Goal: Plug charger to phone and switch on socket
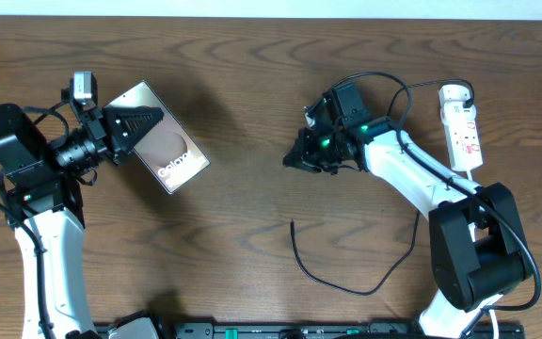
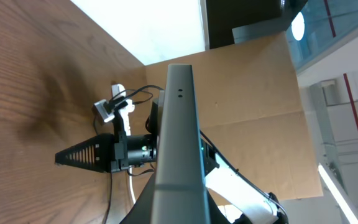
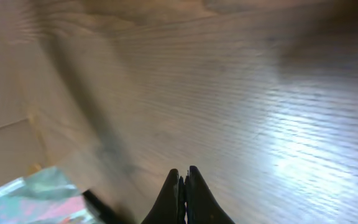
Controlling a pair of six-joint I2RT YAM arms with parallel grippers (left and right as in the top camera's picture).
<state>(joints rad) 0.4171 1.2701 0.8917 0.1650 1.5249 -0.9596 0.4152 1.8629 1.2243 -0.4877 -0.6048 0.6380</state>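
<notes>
I see the left hand [image 1: 137,122] clamped on the phone [image 1: 163,149], held tilted above the table [image 1: 252,85]. The right hand [image 1: 294,158] is pinched together, empty. The charger [image 1: 337,278] lies apart; the socket [image 1: 462,127] sits far right.

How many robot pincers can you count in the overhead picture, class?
2. The left pincer grips the phone at the table's left; the right pincer is shut, empty, near the centre.
</notes>
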